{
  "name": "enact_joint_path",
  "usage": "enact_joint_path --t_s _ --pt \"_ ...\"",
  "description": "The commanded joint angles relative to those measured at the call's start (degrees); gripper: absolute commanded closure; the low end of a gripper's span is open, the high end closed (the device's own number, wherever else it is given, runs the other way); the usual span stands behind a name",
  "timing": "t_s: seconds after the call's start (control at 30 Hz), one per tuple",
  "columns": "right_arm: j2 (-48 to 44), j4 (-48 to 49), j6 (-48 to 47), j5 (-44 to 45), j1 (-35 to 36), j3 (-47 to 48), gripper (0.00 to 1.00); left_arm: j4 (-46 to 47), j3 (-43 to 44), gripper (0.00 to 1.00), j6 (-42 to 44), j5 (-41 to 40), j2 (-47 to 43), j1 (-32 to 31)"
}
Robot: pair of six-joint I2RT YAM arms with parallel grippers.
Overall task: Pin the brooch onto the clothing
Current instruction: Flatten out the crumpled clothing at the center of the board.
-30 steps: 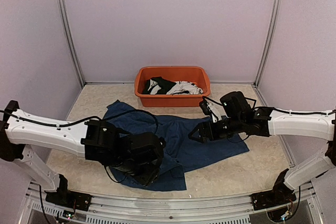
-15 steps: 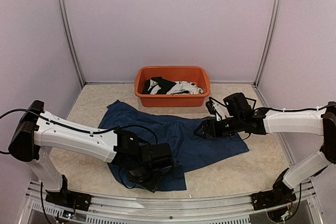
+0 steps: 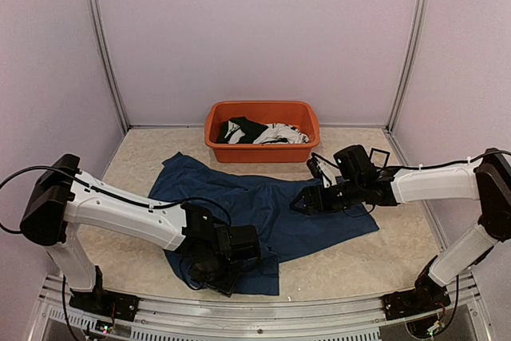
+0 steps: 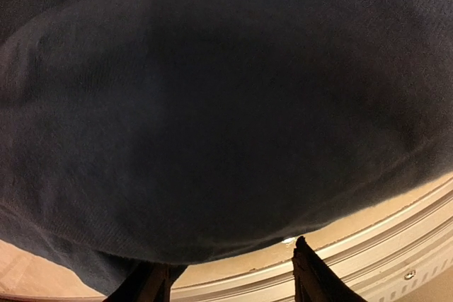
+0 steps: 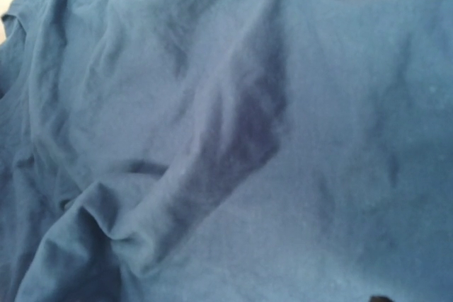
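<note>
Two empty, spread hands: your left hand (image 4: 230,284) has dropped to the T-shirt (image 3: 275,217) hem, right hand (image 3: 303,201) hovers; no brooch visible.

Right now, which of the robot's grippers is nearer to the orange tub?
Right. The right gripper hovers over the far side of the navy shirt, just short of the orange tub; the left gripper is at its near hem, much farther off.
</note>
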Motion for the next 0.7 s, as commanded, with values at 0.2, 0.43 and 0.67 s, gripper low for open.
enact_joint_path --t_s 0.2,0.43,0.67 --pt "2.0 1.6 -1.4 -1.7 -0.6 0.3 0.16 1.4 -0.7 0.39 -0.6 -6.5 -4.6 0.2" --pt "3.5 1.4 -1.8 -2.2 -0.7 1.0 0.15 2.4 -1.9 0.39 0.5 -5.3 -4.4 1.5" --pt "4.2 0.5 -2.2 -2.2 -0.9 2.4 0.15 4.6 -0.4 0.47 1.9 0.0 2.0 0.7"
